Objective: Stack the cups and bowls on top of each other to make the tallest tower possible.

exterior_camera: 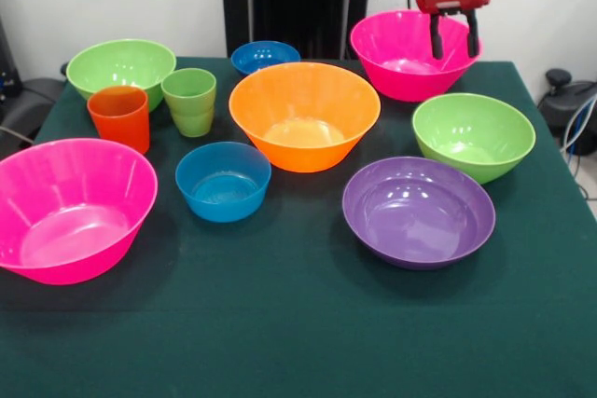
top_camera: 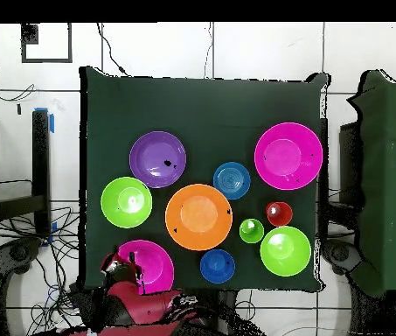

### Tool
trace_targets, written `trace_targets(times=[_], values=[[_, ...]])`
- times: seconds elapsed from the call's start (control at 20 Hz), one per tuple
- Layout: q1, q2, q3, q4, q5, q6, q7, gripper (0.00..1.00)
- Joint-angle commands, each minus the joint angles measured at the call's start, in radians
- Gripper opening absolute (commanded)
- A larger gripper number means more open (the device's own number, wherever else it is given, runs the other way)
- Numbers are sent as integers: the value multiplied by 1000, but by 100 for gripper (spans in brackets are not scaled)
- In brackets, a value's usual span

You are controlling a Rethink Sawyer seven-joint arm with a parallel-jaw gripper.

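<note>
Bench (exterior_camera: 298, 342) draped in dark green cloth, carrying eight bowls and two cups, all separate and upright, none stacked.

Largest: two big pink bowls. Near pink bowl (exterior_camera: 73, 210) at the front view's left edge, standing flat on the bench. Far pink bowl (exterior_camera: 401, 58) at the back right, with the red and black tool (exterior_camera: 453, 36) hanging over its right rim, two dark fingers (exterior_camera: 436, 39) pointing down and spread apart, holding nothing; contact with the rim impossible to judge.

Next: big orange bowl (exterior_camera: 304, 114) in the middle of the bench, just in front of the back blue bowl.

Then two medium green bowls: left green bowl (exterior_camera: 121, 70) at the back left, right green bowl (exterior_camera: 474, 135) at the right, in front of the far pink bowl.

Shallow purple bowl (exterior_camera: 418, 212) front right, just beside the right green bowl, near the orange bowl.

Two small blue bowls: front blue bowl (exterior_camera: 223, 181) between the near pink bowl and the orange bowl; back blue bowl (exterior_camera: 265, 56) at the far edge.

Smallest: orange-red cup (exterior_camera: 119, 116) and light green cup (exterior_camera: 189, 100), side by side, close together, just in front of the left green bowl.

Seen from overhead, same spread: orange bowl central, others ringed around it.
</note>
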Motion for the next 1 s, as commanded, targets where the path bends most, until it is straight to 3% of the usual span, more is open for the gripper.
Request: trace_targets(times=[0.05,0.3,0.6,1.0], values=[[3,1,92,-3,44,72,202,100],[16,1,99,-13,61,79,208,100],[37,-64,92,26,107,119,214,100],[44,-20,113,-29,115,110,212,100]])
